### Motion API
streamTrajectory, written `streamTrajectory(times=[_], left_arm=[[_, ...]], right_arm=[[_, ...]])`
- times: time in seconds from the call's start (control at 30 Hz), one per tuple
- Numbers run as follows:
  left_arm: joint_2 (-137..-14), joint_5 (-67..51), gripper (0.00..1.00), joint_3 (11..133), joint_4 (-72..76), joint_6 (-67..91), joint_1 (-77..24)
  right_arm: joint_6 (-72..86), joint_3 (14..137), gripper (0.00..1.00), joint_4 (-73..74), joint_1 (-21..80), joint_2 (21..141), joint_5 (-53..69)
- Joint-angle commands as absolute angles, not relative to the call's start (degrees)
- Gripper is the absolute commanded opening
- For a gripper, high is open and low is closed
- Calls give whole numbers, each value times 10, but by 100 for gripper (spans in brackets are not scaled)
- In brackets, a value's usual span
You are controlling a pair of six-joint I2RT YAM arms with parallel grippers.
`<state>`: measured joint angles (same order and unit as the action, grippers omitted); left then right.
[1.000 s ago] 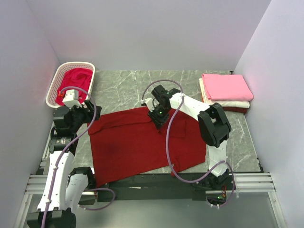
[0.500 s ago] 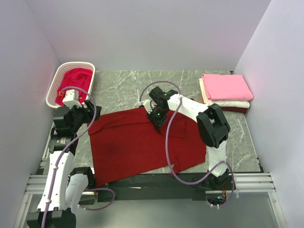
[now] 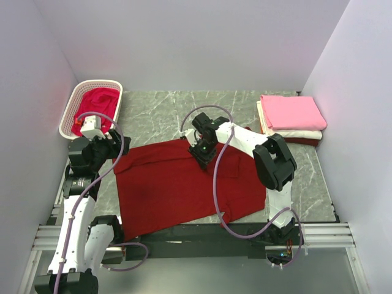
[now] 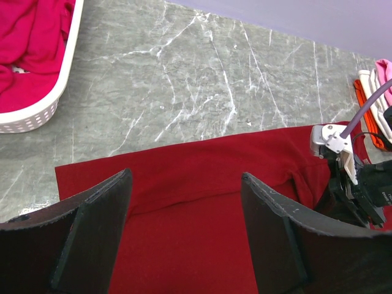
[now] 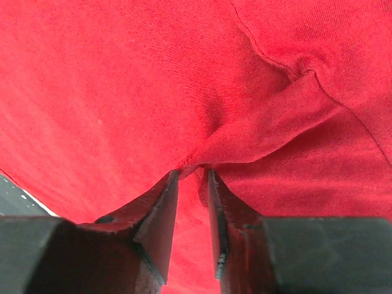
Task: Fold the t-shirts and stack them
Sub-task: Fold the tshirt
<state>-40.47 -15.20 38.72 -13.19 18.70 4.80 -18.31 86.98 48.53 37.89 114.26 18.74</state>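
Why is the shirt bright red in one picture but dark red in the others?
Right wrist view: the camera is right up against the dark red t-shirt, so it fills the frame and looks brighter. Top view and left wrist view: seen from farther away, it looks darker.

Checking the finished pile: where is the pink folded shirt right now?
In the top view, the pink folded shirt tops the stack at the far right corner, lying on a white folded shirt.

crimson shirt (image 4: 30,43): edge-cropped | lowest stacked shirt (image 3: 304,141): seemingly mostly covered
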Motion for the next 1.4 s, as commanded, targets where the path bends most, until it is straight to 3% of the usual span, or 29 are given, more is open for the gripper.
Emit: streamTrajectory(times=[0.0,0.57,1.1,1.2,1.37], left_arm=[[-396,-163,77,398,-110,178,47],[-396,-163,77,397,-110,178,48],[-395,-162,77,396,-110,179,47],[-395,-162,77,398,-110,178,47],[-395,-163,77,397,-110,178,47]], right_arm=[[-172,868,36,479,388,1140,191],[-142,866,37,465,410,1141,136],[-131,859,24,461,423,1155,113],[-127,861,24,458,425,1158,98],[-123,870,32,461,427,1167,94]])
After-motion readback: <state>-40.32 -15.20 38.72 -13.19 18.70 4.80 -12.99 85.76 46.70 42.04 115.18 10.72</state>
